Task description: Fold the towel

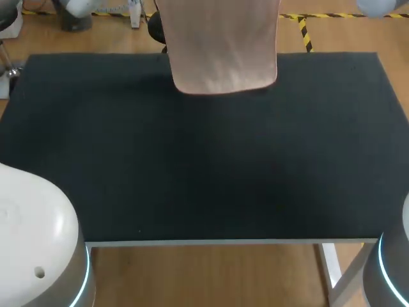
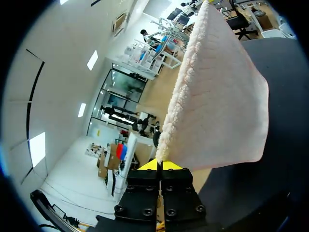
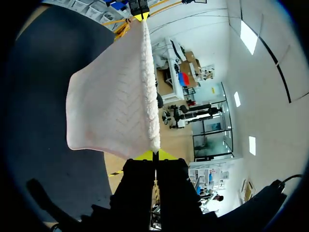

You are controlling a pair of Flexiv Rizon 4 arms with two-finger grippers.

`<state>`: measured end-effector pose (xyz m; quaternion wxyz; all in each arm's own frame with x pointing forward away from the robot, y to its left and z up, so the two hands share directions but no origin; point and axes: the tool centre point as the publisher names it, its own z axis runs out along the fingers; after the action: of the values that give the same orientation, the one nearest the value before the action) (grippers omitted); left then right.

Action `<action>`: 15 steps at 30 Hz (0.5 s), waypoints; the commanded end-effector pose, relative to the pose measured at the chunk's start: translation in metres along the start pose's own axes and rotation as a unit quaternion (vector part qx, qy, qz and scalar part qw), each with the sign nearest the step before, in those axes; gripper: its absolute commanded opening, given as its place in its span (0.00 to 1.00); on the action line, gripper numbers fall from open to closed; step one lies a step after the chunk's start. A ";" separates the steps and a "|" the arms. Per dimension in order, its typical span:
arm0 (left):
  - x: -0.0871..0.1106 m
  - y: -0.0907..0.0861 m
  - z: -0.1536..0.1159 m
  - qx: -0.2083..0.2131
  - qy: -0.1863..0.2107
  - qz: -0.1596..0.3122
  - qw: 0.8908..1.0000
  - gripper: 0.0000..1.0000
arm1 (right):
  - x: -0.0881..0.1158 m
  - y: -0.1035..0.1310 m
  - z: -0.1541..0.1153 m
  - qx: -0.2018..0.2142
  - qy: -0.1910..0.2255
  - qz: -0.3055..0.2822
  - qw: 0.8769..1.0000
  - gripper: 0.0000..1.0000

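Observation:
A pale pink towel [image 1: 223, 48] hangs stretched flat above the table's far edge, its lower hem just over the black tabletop [image 1: 204, 166]. Neither gripper shows in the head view; the towel's top runs out of the picture. In the left wrist view my left gripper [image 2: 159, 166] is shut on one upper corner of the towel [image 2: 217, 96], which spreads away ahead of its fingers. My right gripper [image 3: 155, 155] is shut on the other upper corner of the towel [image 3: 116, 101]. The taut top edge runs from there to my left gripper [image 3: 140, 12] far ahead.
The black tabletop stretches wide and bare in front of the hanging towel. My arms' white bases stand at the near left corner [image 1: 32, 236] and the near right corner [image 1: 393, 268]. The table's front edge [image 1: 230, 242] runs between them.

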<state>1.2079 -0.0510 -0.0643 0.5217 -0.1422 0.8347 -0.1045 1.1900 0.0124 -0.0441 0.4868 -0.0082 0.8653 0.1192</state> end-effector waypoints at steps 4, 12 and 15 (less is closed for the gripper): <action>-0.015 -0.003 -0.020 0.000 -0.019 0.000 1.000 0.00 | -0.008 0.004 -0.016 -0.010 -0.012 -0.002 1.000 0.00; 0.025 0.009 -0.040 -0.010 0.018 0.011 1.000 0.00 | 0.031 0.002 -0.021 -0.011 0.029 -0.007 0.999 0.00; 0.051 0.016 -0.053 -0.013 0.043 0.011 0.999 0.00 | 0.055 0.002 -0.026 -0.010 0.058 -0.014 0.998 0.00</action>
<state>1.1598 -0.0584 -0.0846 0.4853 -0.1407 0.8579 -0.0930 1.1548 0.0186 -0.0735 0.4432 -0.0254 0.8880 0.1198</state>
